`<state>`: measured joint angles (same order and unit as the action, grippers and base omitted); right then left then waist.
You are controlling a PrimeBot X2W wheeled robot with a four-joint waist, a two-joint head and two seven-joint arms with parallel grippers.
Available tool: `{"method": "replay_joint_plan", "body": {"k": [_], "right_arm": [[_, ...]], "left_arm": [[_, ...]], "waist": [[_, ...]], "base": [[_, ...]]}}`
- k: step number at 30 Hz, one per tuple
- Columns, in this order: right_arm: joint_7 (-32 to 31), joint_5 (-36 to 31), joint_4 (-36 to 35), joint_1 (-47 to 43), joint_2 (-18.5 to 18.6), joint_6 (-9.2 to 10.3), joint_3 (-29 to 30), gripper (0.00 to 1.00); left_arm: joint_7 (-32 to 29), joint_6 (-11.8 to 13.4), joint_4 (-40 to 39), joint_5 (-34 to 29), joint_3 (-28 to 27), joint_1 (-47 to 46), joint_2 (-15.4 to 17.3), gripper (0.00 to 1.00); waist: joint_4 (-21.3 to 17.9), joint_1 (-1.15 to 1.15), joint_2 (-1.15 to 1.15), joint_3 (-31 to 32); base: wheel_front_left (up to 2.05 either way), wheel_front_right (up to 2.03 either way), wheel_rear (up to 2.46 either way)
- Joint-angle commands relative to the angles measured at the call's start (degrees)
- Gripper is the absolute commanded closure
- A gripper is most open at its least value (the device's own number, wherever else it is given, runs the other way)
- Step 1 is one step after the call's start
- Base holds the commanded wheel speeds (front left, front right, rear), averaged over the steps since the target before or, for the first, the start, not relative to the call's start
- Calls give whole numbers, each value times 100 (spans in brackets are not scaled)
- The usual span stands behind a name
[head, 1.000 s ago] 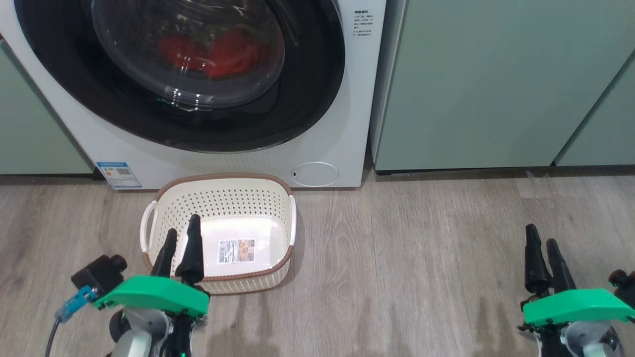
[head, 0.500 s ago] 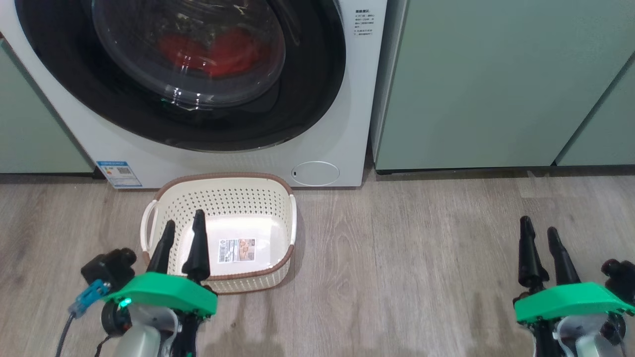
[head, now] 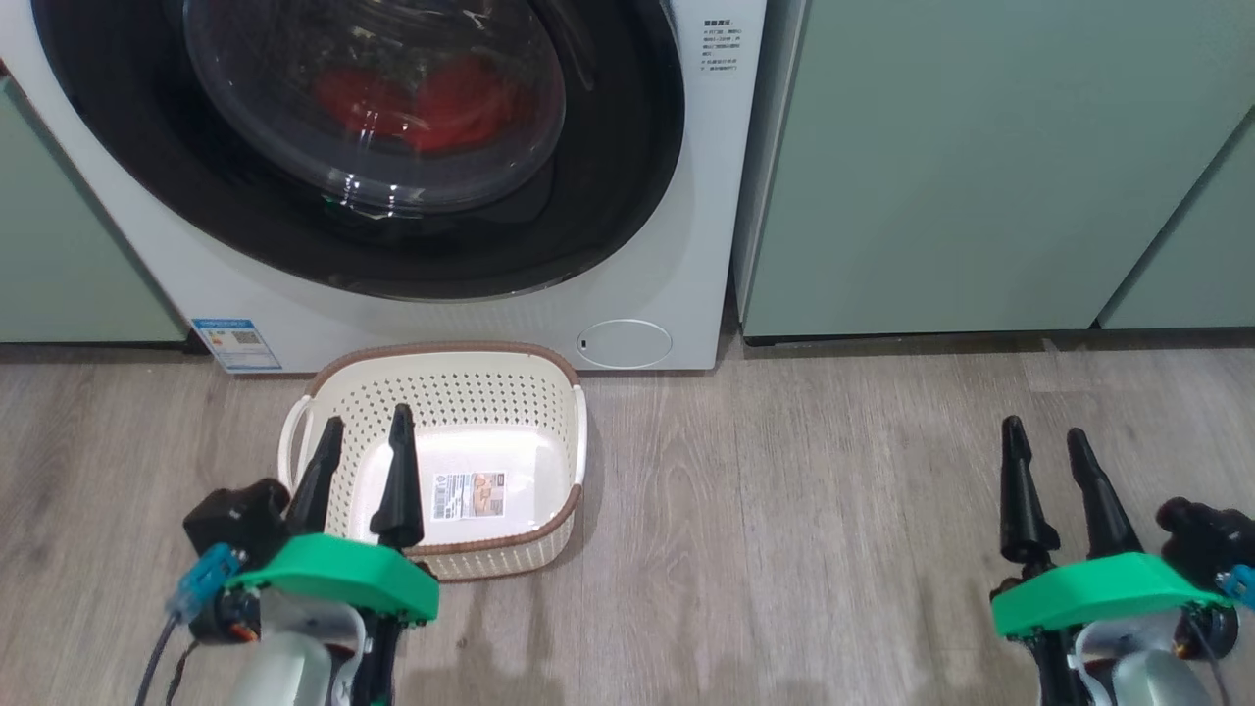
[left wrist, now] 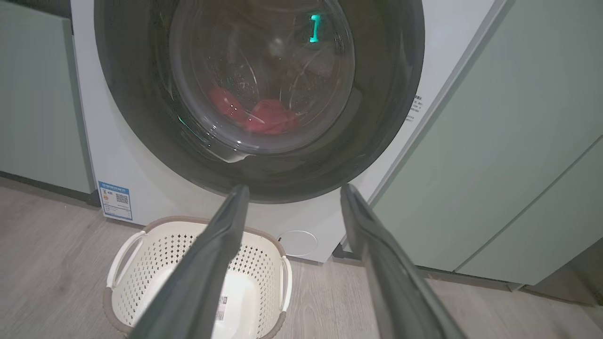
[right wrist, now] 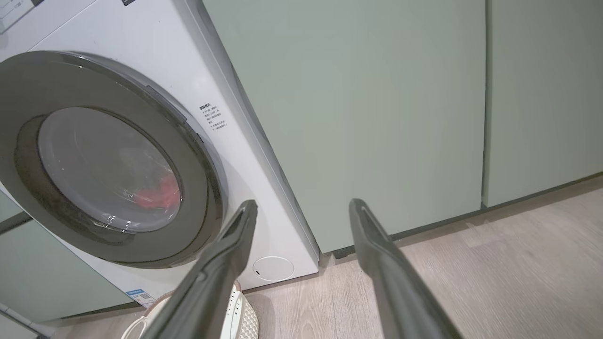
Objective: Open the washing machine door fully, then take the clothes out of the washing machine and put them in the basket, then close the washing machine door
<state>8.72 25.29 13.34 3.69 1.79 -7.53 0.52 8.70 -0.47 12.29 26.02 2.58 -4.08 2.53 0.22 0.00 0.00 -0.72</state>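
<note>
While washing machine door (head: 627,176) sits shut at frame top, red clothes (head: 441,93) show through it; basket (head: 441,347) lower left; left gripper (head: 367,417), right gripper (head: 1042,428) at bottom corners, both spread wide.

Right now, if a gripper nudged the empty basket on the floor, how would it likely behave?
The basket looks like perforated plastic holding only a paper label, so it is probably light and would slide on the smooth floor. Its low, wide shape suggests it would not tip easily.
</note>
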Motion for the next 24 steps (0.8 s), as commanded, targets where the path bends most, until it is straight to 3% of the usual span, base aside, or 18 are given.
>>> {"method": "replay_joint_plan", "body": {"k": [1,24], "right_arm": [[108,-224,-226,305,82,3,-141,0],[497,-1512,-64,410,102,4,-264,0]], "left_arm": [[111,28,-175,-231,-120,-361,69,0],[499,67,76,-1659,-187,-506,39,0]], "waist": [[-2,0,0,2],[-25,0,0,47]], "base": [[0,0,0],[0,0,0]]}}
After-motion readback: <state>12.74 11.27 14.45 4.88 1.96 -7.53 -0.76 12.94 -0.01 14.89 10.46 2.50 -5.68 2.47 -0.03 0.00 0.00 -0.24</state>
